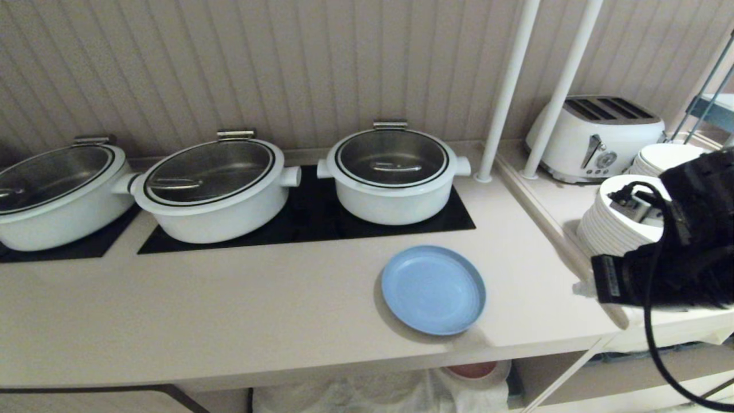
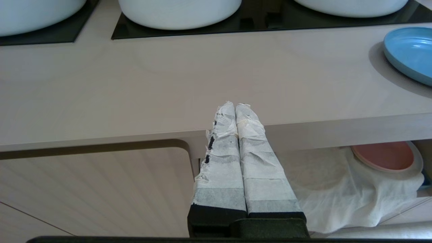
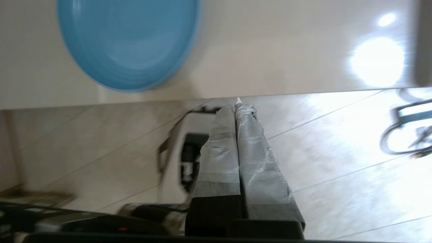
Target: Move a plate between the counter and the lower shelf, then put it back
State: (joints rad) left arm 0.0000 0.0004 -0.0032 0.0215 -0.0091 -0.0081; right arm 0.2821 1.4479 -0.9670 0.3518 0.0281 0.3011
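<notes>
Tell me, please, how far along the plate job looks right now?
The blue plate lies flat on the counter, near its front edge, held by nothing. The right gripper is shut and empty, off the counter's edge; the left gripper is shut, low by the front. Whether the trip to the lower shelf is done cannot be told.

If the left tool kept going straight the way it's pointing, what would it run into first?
Probably the counter. The shut left tool points at its thick front edge, well left of the plate and above the lower shelf. Depth is unclear; it could skim over the top.
</notes>
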